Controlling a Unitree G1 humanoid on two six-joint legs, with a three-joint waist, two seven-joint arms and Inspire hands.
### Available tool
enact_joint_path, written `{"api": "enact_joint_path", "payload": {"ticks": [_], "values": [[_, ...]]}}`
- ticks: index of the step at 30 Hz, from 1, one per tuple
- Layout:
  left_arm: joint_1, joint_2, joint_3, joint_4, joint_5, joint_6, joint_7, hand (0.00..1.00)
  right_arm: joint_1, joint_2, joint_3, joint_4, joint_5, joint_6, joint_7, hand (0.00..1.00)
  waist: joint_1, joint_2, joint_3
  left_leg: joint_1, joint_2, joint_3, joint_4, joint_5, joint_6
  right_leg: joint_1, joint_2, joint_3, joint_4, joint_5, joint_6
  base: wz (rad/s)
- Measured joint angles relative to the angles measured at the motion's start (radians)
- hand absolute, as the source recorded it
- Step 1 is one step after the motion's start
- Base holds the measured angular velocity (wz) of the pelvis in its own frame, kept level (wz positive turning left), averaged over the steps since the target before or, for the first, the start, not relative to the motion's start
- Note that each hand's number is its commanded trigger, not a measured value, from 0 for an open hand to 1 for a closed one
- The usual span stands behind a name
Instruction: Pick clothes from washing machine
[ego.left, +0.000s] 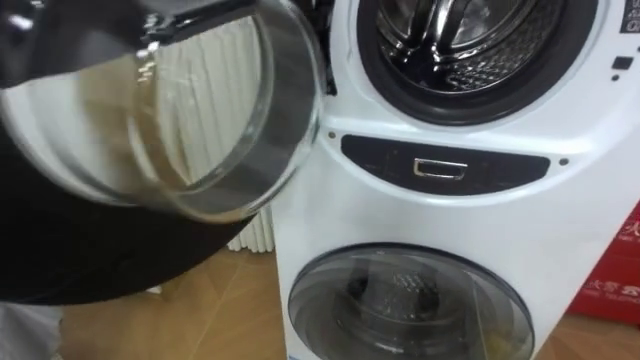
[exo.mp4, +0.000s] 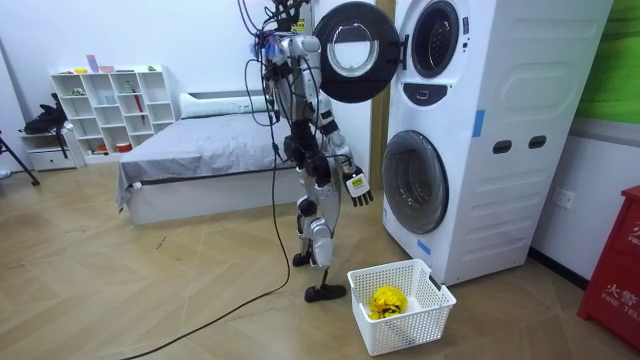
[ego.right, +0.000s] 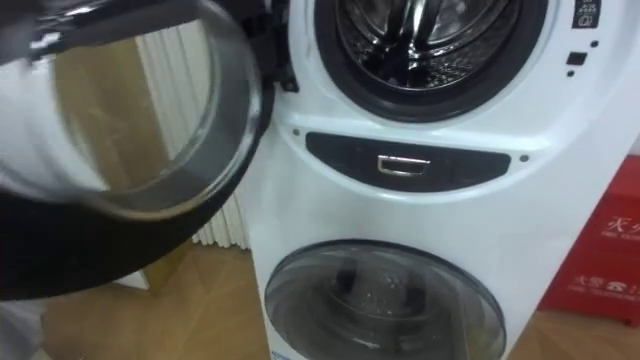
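Left eye view: the washer stands close in front, a white stack of two machines. The upper door is swung open to the left, and its domed glass and black rim take up that side of the view. To its right is the drum, open, with its perforated metal wall visible. Under the drum is a dark oval panel with a small silver handle. The lower door is closed. What lies behind its glass is too hazy to tell.

Right eye view: the scene is the same. A white curtain hangs behind the open door, partly seen through the glass. A red box stands at the right edge beside the washer, on a wooden floor.

Room view: the robot stands upright facing the washer, with its head close to the open door. Its right hand hangs low in front of its hips, near the lower door but apart from it. The fingers are loose and spread and hold nothing. A white basket sits on the floor just in front of the washer, beside the robot's feet. A yellow cloth lies bunched inside it. A bed and a white shelf stand behind the robot, towards the room view's left.
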Motion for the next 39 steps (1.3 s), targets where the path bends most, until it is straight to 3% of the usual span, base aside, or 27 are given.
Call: {"api": "enact_joint_path", "payload": {"ticks": [2,4,5,6,7,8,9,10,12,14,15,16,17,18,21,24,28,30,33,36,39], "values": [[0.004,-0.012,-0.063,0.002,0.005,-0.005,-0.038,0.0,0.0,0.002,-0.001,0.004,0.001,-0.001,-0.005,0.0,-0.002,-0.005,0.0012,-0.003,0.015,0.063,-0.013,0.01,-0.005,0.0,-0.007,0.012,-0.002,0.0,0.0,0.35],[0.032,-0.018,-0.17,0.002,0.009,-0.029,-0.094,0.0,-0.002,0.011,-0.005,0.008,0.018,-0.008,-0.022,0.0,-0.024,-0.013,0.0001,-0.004,0.027,0.147,-0.03,0.032,-0.016,-0.011,-0.015,0.045,-0.004,0.001,0.001,0.34],[0.035,-0.02,-0.193,0.002,0.016,-0.031,-0.106,0.0,-0.006,0.014,-0.013,0.017,0.026,-0.012,-0.024,0.0,-0.032,-0.018,-0.0019,-0.007,0.032,0.171,-0.032,0.034,-0.019,-0.014,-0.016,0.054,-0.003,0.001,0.001,0.18],[0.035,-0.016,-0.256,0.002,0.062,-0.031,-0.142,0.0,-0.01,0.019,-0.037,0.044,0.048,-0.02,-0.031,0.0,-0.044,-0.024,-0.0046,-0.015,0.045,0.225,-0.027,0.035,-0.022,-0.026,-0.02,0.078,-0.004,0.001,0.001,0.0],[0.032,-0.008,-0.337,0.001,0.102,-0.022,-0.203,0.0,-0.024,0.023,-0.055,0.052,0.069,-0.023,-0.038,0.0,-0.079,-0.031,-0.0008,-0.049,0.053,0.236,0.055,0.02,-0.035,-0.043,-0.041,0.075,-0.002,-0.001,-0.001,-0.28],[0.029,-0.006,-0.38,0.004,0.115,-0.016,-0.238,0.0,-0.029,0.022,-0.071,0.054,0.076,-0.026,-0.039,0.0,-0.085,-0.014,-0.0017,-0.063,0.062,0.195,0.159,-0.024,-0.038,-0.056,-0.042,0.063,0.01,-0.002,-0.003,-1.16],[0.012,-0.012,-0.443,0.005,0.119,-0.007,-0.305,0.0,-0.056,0.022,-0.082,0.051,0.114,-0.036,-0.044,0.0,-0.095,0.047,-0.0085,-0.089,0.081,0.094,0.272,-0.18,-0.014,-0.116,-0.023,0.052,0.128,-0.021,-0.019,-1.48],[-0.029,0.027,-0.496,0.041,0.121,0.03,-0.366,0.0,-0.056,0.047,-0.084,0.052,0.128,-0.037,-0.047,0.0,-0.146,0.039,0.0057,-0.09,0.089,0.107,0.312,-0.208,0.005,-0.146,-0.023,0.071,0.258,-0.06,-0.015,-1.35],[-0.044,0.042,-0.533,0.083,0.146,0.066,-0.427,0.0,-0.022,0.045,-0.07,0.052,0.131,-0.032,-0.028,0.0,-0.224,0.007,0.0016,-0.036,0.09,0.153,0.248,-0.206,0.002,-0.121,-0.01,0.087,0.293,-0.084,-0.004,-0.71],[-0.051,0.061,-0.544,0.09,0.152,0.09,-0.503,0.0,-0.001,0.025,-0.06,0.052,0.131,-0.032,-0.044,0.0,-0.252,0.003,0.003,0.004,0.085,0.207,0.151,-0.185,-0.027,-0.112,0.009,0.092,0.251,-0.088,-0.006,-0.85],[-0.056,0.084,-0.573,0.103,0.166,0.114,-0.568,0.0,0.009,0.013,-0.038,0.052,0.131,-0.03,-0.058,0.0,-0.262,0.008,0.002,0.03,0.084,0.237,0.09,-0.161,-0.04,-0.087,0.028,0.1,0.192,-0.079,-0.015,-0.92],[-0.064,0.092,-0.613,0.122,0.175,0.148,-0.613,0.0,0.009,0.004,-0.011,0.051,0.132,-0.023,-0.068,0.0,-0.274,0.017,-0.0012,0.041,0.082,0.242,0.056,-0.12,-0.03,-0.064,0.052,0.102,0.14,-0.044,-0.029,-0.96],[-0.072,0.094,-0.634,0.134,0.187,0.167,-0.634,0.0,0.009,0.003,0.003,0.05,0.133,-0.022,-0.072,0.0,-0.276,0.02,0.0006,0.045,0.078,0.242,0.045,-0.102,-0.018,-0.053,0.061,0.102,0.113,-0.008,-0.031,-1.03],[-0.09,0.103,-0.677,0.166,0.194,0.198,-0.676,0.0,0.009,0.009,0.034,0.047,0.133,-0.018,-0.085,0.0,-0.279,0.023,0.003,0.046,0.065,0.243,0.038,-0.096,0.011,-0.026,0.072,0.112,0.068,0.026,-0.03,-0.86],[-0.132,0.108,-0.786,0.221,0.195,0.271,-0.782,0.0,0.005,0.009,0.049,0.034,0.134,-0.017,-0.108,0.0,-0.349,0.033,0.0036,0.04,0.068,0.243,0.025,-0.101,0.022,-0.027,0.089,0.105,0.034,0.02,-0.039,-0.36],[-0.166,0.107,-0.813,0.221,0.2,0.278,-0.875,0.0,-0.005,0.005,0.049,0.034,0.139,-0.011,-0.121,0.0,-0.355,0.043,0.01,0.063,0.073,0.271,-0.019,-0.092,0.013,-0.036,0.099,0.126,0.027,0.003,-0.057,-0.27],[-0.18,0.125,-0.814,0.226,0.224,0.281,-0.915,0.0,-0.005,0.006,0.071,0.027,0.143,-0.001,-0.123,0.0,-0.352,0.04,0.0121,0.092,0.082,0.269,-0.055,-0.081,-0.005,-0.037,0.113,0.129,0.027,-0.012,-0.071,-0.1],[-0.179,0.134,-0.814,0.244,0.25,0.292,-0.92,0.0,-0.004,0.004,0.078,0.01,0.143,0.008,-0.123,0.0,-0.35,0.038,0.015,0.091,0.086,0.267,-0.06,-0.08,-0.009,-0.041,0.118,0.132,0.027,-0.013,-0.072,0.0],[-0.179,0.135,-0.818,0.283,0.277,0.302,-0.92,0.0,-0.003,0.004,0.094,-0.026,0.144,0.012,-0.122,0.0,-0.332,0.035,0.0256,0.089,0.087,0.267,-0.065,-0.082,-0.013,-0.046,0.12,0.128,0.027,-0.023,-0.075,0.0],[-0.179,0.136,-0.82,0.325,0.283,0.302,-0.912,0.0,-0.008,0.002,0.128,-0.03,0.145,0.012,-0.126,0.0,-0.318,0.034,0.0263,0.088,0.087,0.267,-0.077,-0.083,-0.015,-0.05,0.121,0.122,0.027,-0.028,-0.077,0.01],[-0.177,0.13,-0.82,0.351,0.36,0.299,-0.876,0.0,-0.008,0.002,0.165,-0.034,0.145,0.012,-0.144,0.0,-0.285,0.034,0.0261,0.091,0.087,0.267,-0.083,-0.082,-0.017,-0.052,0.122,0.124,0.028,-0.029,-0.077,-0.03]]}}
